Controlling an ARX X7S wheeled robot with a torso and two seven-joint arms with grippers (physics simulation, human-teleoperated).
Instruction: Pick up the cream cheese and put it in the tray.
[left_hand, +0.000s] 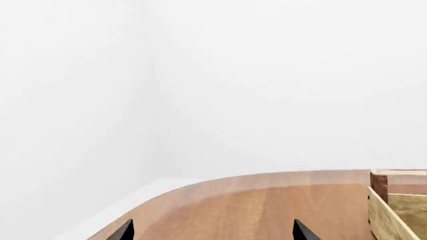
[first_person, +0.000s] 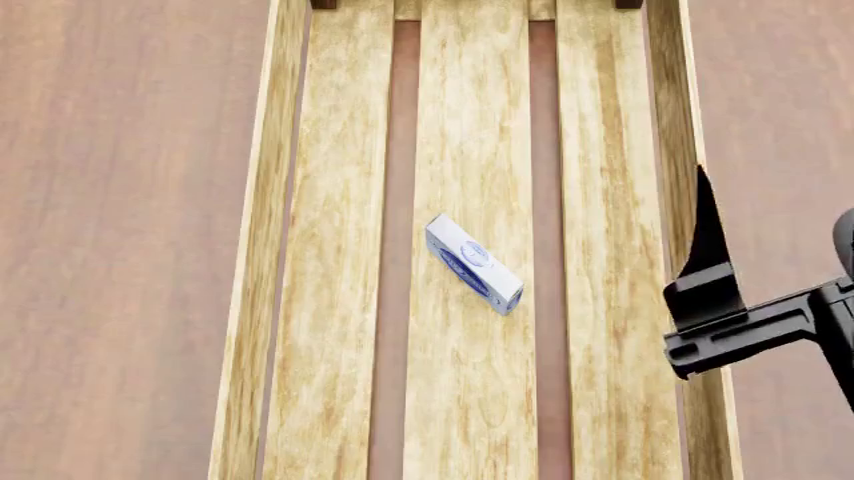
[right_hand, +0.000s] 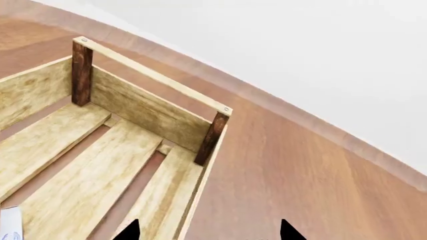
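Already the cream cheese (first_person: 474, 264) lies inside the tray (first_person: 264, 250); both sets of jaws stand apart and empty, though the right gripper (right_hand: 207, 231) could clip the side wall

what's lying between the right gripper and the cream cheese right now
Only bare tray: a slat gap, the right-hand slat and the tray's right side wall separate the cream cheese from the right gripper, seen in the head view.
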